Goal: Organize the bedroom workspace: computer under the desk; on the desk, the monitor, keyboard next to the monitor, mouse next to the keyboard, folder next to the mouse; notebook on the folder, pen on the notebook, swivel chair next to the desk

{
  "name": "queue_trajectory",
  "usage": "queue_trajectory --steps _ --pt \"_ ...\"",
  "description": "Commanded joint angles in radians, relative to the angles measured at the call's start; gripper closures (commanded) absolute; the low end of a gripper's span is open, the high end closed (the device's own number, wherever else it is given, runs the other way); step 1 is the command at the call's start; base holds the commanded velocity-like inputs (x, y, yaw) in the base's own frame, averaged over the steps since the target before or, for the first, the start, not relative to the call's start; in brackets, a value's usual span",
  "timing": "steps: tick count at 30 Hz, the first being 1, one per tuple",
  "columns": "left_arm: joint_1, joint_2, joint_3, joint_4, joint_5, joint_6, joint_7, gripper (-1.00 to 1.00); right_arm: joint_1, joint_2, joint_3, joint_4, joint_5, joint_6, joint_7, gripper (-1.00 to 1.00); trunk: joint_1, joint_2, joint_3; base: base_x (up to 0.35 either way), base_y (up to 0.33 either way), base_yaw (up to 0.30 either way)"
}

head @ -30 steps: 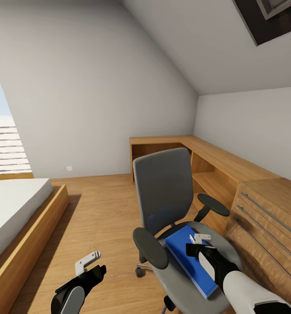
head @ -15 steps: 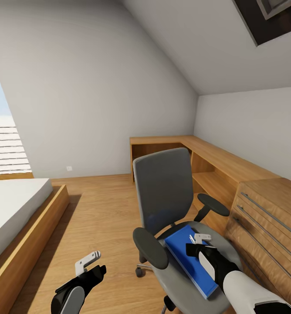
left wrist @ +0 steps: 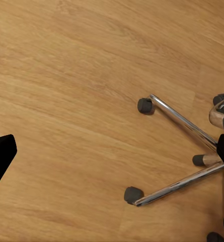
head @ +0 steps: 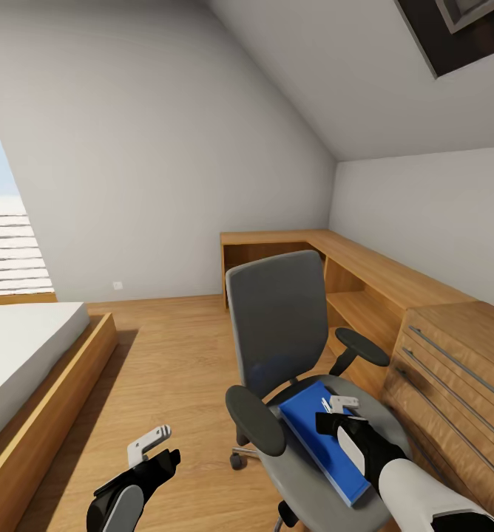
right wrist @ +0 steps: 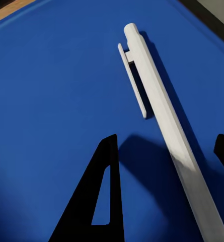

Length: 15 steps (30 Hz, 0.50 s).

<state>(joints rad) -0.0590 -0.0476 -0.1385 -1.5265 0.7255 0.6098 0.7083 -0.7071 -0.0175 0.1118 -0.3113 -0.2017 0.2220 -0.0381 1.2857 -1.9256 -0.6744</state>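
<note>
My right hand (head: 341, 406) hangs just over the folder (head: 322, 439), fingers spread apart, holding nothing. In the right wrist view one dark finger (right wrist: 99, 201) sits beside the pen (right wrist: 164, 126), the other at the frame edge past it, so the pen lies between them, not clamped. The pen is white with a clip and lies flat on the blue folder (right wrist: 51, 101).

The folder lies flat on the seat of the swivel chair (head: 280, 325), running from the seat's near edge toward the backrest, between the two black armrests.

My left hand (head: 149, 441) hangs low above the floor (head: 166, 355), on the side of the chair away from the folder, empty. Its finger tips show as dark shapes at both edges of the left wrist view, wide apart. That view looks down on the chair's chrome base (left wrist: 184, 151) with black castors on the wood floor (left wrist: 66, 101).

Bed (head: 25, 347) with white sheet and wood frame sits well apart from the chair, beyond my left hand.

Light wood drawer unit (head: 454, 369) is just beside the chair on the folder side. Behind the chair a wood corner tabletop (head: 350, 255) with shelves runs along the far walls.

Sloped white ceiling above, dark-framed skylight (head: 461, 33) over the chair side. Bright window (head: 3, 222) above the bed.
</note>
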Motion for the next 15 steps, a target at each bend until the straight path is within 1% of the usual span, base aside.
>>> queue_trajectory --steps 1,7,15 --pt "-0.001 0.0 -0.001 -0.001 0.009 0.001 0.01 -1.0 0.001 -0.001 0.006 0.03 -0.017 0.005 -0.004 1.0 0.0 0.0 -0.001 0.0 0.0 0.0" --pt "-0.001 0.0 -0.001 -0.001 0.009 0.001 0.01 -1.0 0.003 -0.001 0.006 -0.007 -0.018 0.008 -0.005 1.0 0.0 0.0 -0.001 0.0 0.0 0.0" --pt "-0.001 0.0 -0.001 -0.001 0.009 0.001 0.01 -1.0 0.003 -0.001 0.005 -0.016 -0.017 0.008 -0.005 1.0 0.0 0.0 -0.001 0.0 0.0 0.0"
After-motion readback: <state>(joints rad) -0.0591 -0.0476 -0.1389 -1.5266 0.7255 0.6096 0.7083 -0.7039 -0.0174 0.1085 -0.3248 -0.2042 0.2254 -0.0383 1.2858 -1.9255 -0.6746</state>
